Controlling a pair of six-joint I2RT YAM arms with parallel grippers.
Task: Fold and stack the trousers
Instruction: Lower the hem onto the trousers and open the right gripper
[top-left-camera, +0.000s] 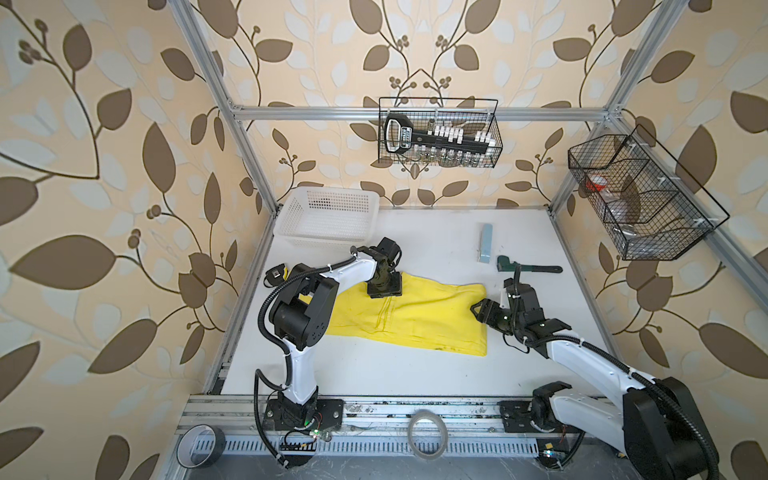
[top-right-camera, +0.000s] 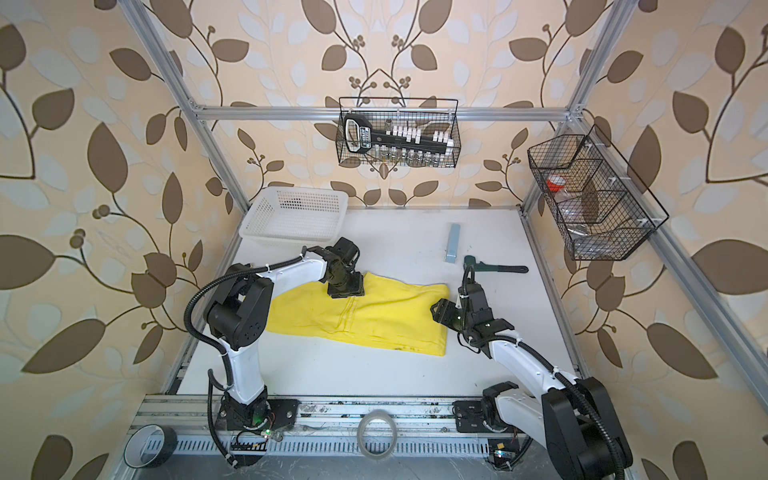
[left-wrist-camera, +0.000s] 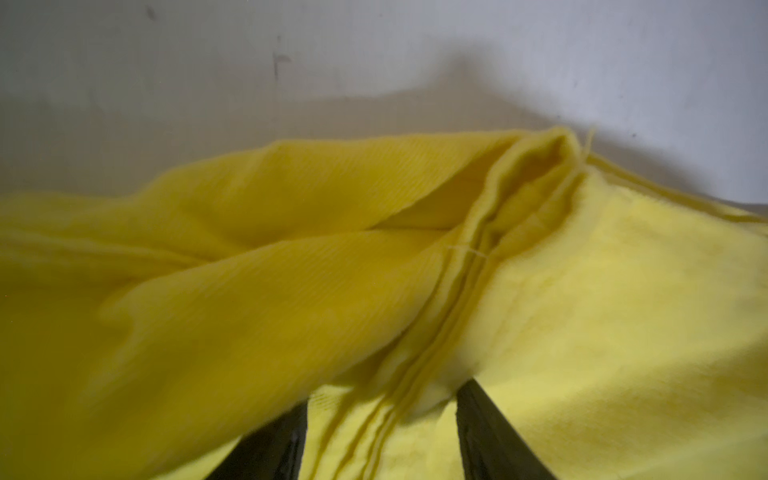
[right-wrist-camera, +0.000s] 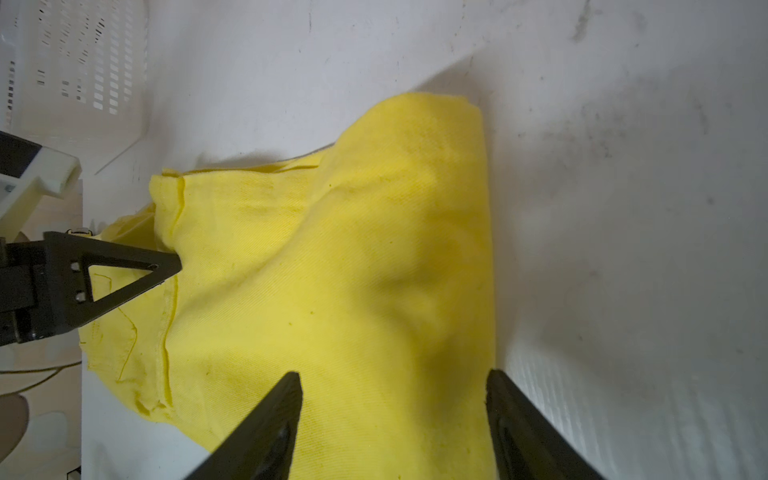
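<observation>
I am observing the trousers (top-left-camera: 415, 320) lying folded flat across the middle of the counter (top-left-camera: 415, 382), apart from the white basket (top-left-camera: 328, 216) at the far left corner. The left end effector (left-wrist-camera: 381, 395) is pointing down onto their far edge, its jaws partly apart and straddling a raised seam ridge; I cannot tell whether they are pinching it. The right end effector (right-wrist-camera: 394, 373) is standing wide at the right-hand folded edge, one finger over cloth, one over bare counter, holding nothing.

Twin robot arms (top-left-camera: 299, 365), white shells, black joints.
Corrugated black cables (top-left-camera: 262, 309) trail alongside; triangular black fingers (right-wrist-camera: 124, 257) show small screws (right-wrist-camera: 79, 296).
</observation>
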